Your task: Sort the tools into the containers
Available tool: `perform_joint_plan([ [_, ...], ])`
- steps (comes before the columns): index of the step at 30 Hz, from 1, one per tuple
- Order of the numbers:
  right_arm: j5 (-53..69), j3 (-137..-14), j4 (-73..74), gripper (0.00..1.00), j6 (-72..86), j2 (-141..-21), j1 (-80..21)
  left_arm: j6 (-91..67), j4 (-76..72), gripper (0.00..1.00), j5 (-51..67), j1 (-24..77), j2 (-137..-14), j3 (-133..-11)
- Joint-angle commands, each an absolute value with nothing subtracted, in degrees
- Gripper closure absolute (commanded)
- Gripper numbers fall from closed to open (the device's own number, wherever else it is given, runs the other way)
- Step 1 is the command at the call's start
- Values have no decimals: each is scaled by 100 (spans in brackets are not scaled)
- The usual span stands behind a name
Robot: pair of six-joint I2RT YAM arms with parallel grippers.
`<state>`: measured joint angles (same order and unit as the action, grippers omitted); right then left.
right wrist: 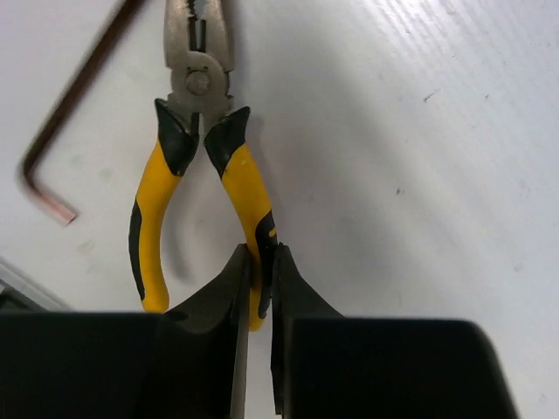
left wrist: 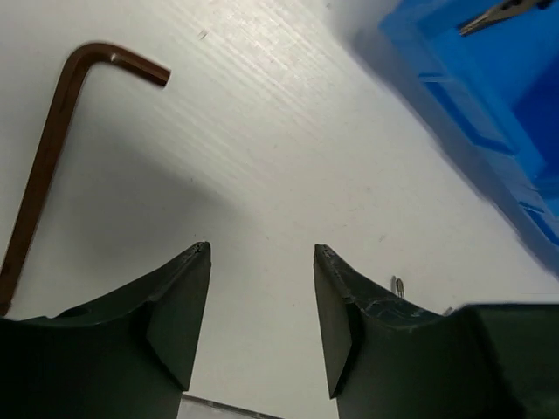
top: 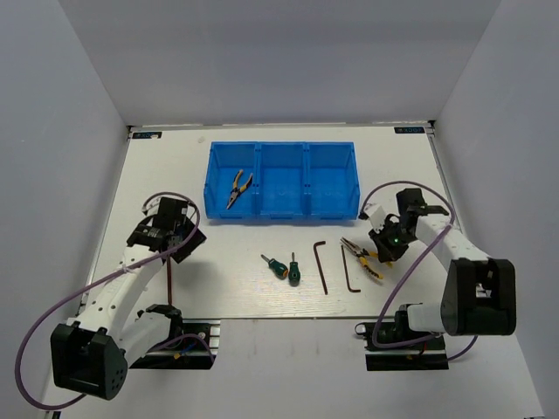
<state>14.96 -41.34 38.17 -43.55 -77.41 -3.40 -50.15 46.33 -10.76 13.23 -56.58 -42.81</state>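
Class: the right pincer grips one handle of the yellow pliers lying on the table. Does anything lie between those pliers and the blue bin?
Nothing visible does. Only table surface shows between the pliers and the blue bin. The two hex keys lie beside the pliers, off that path. The bin's front wall must be cleared.

Pliers (right wrist: 199, 83) tips beyond upper edge

We take this for a robotics lab test cell: a bare white tabletop (top: 175, 166) boxed in by plain white panel walls (top: 61, 131), with two cabled white-and-black robot arms (top: 131, 281) bolted at its near edge.
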Motion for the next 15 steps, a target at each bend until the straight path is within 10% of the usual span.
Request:
perform_joint_plan([
  [1,2152,-5094,5704,100,-5324,-7112,-343,-5765,4676,38,-1160,1318,-5502,-4149],
  [8,3892,-6591,7821,100,-7338,-7066,-632,-5766,4693,37,-1405,1318,-5625,-4271],
  [15,3913,-7881,5860,100,-5592,-7918,-1660,-6012,5353,32,-1767,1318,-5678,-4333],
])
